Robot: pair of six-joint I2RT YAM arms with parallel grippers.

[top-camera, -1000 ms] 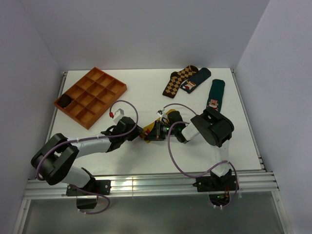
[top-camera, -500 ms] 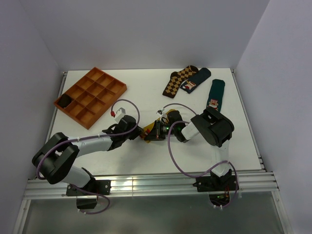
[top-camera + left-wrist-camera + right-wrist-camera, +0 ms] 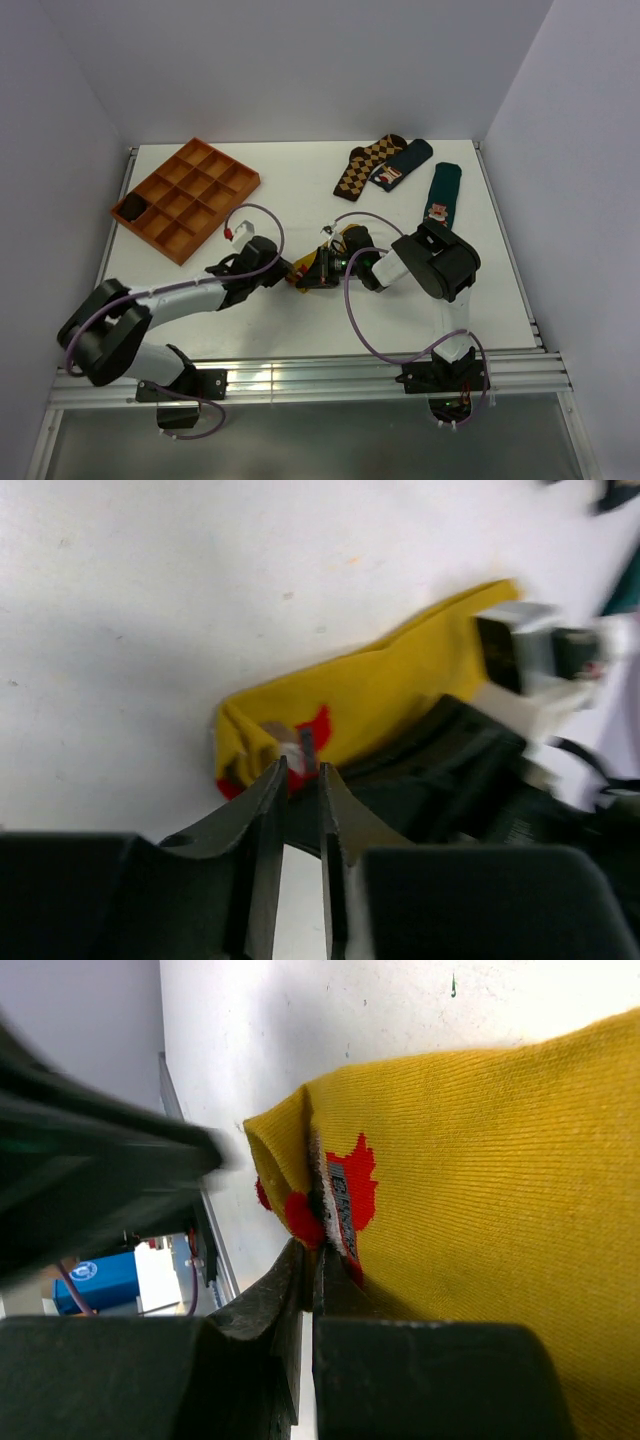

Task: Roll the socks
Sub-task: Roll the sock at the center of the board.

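Left wrist view is showing the mustard-yellow fabric sock (image 3: 390, 690) lying mid-way on the white table (image 3: 150, 600), its long axis running far-right from the toe, where the right gripper (image 3: 313, 1250) is pinching it closed.

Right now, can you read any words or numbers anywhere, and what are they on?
No words or numbers can be read anywhere.
Yellow sock: tiny grey marks near its toe, too small to read.
Blue thing behind the table edge: a round white mark, too blurred to read.
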